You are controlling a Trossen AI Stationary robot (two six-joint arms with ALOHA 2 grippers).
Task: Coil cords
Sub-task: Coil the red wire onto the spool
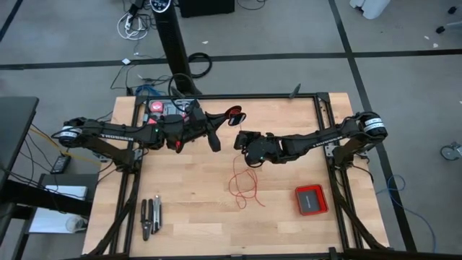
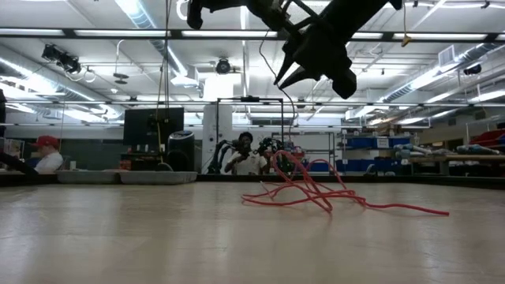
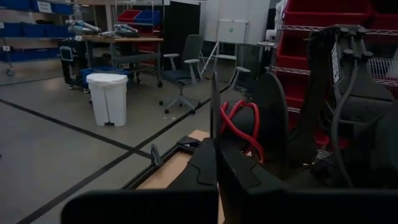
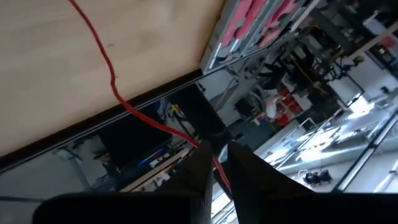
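Note:
The cord is a thin red wire. Part of it is wound as a small red coil (image 1: 234, 113) on a black spool (image 3: 268, 118). My left gripper (image 1: 231, 118) holds this above the table's far middle, fingers level and shut. The rest lies in loose loops (image 1: 245, 185) on the wooden table, also seen in the low view as loose loops (image 2: 316, 193). My right gripper (image 1: 241, 139) hangs close to the left one, above the loops, slightly open around a strand of the wire (image 4: 118, 93). My left gripper has its shut fingers (image 3: 211, 168) on the black spool at its lower edge (image 3: 215, 134), coming at it level from the table's left. The spool and its red coil (image 3: 239, 124) stand clear of the table. My right gripper has a single strand of the red wire (image 4: 208, 152) between its two fingertips, slanting down from the table's right. The strand runs out from the fingers over the tabletop, lifted clear at the fingertips.
A flat red square box (image 1: 311, 199) lies at the near right of the table. Some hand tools (image 1: 150, 217) lie at the near left. A red and grey object (image 1: 160, 108) sits at the far left corner. People sit beyond the table's far edge (image 2: 246, 158).

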